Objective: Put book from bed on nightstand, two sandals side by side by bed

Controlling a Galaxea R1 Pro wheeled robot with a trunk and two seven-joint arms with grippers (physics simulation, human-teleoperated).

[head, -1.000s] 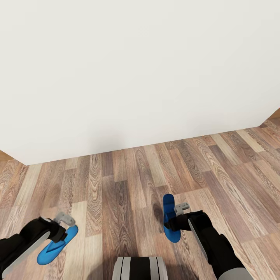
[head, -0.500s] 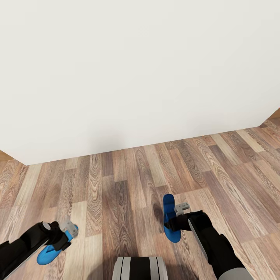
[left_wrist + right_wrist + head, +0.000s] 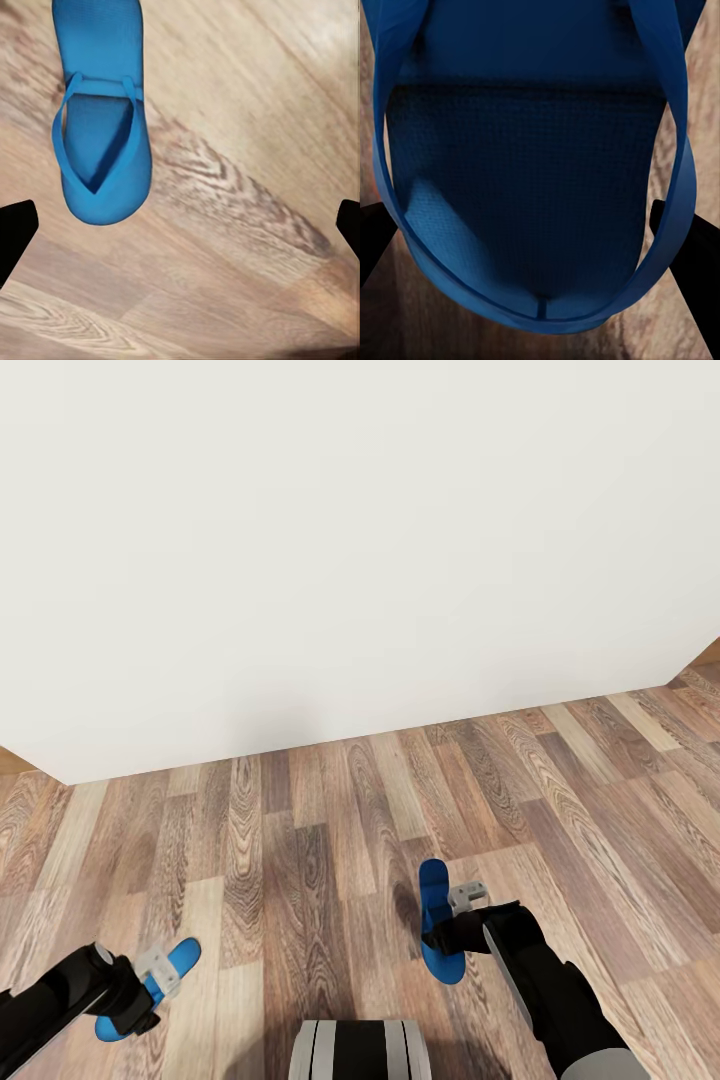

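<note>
Blue against brown planks, the head view has two sandals, one on the floor [image 3: 330, 830] and one held above it, in front of a plain white wall [image 3: 360, 560]. The left sandal [image 3: 175, 963] lies flat on the boards, its long axis running diagonally, one rounded end pointing toward the wall and to the right. The left hand [image 3: 150, 972] hangs over it, likely to pick it up or having just set it down. The right sandal [image 3: 435, 920] is roughly level, long axis pointing toward the wall, with the right hand [image 3: 462, 905] at its side; it is lifted and carried, not resting

From the left wrist, the left sandal [image 3: 101, 120] lies strap-up on the wood, its toe end nearest the camera, well off to one side of the gap between the two dark fingertips [image 3: 15, 232]. Those fingertips stand wide apart with nothing but floor between them, so this hand is empty

From the right wrist, the right sandal [image 3: 532, 165] sits very close, its strap looping round the sole. A dark fingertip [image 3: 690, 262] sits at each side of the sandal, so the hand appears clamped across its width
</note>
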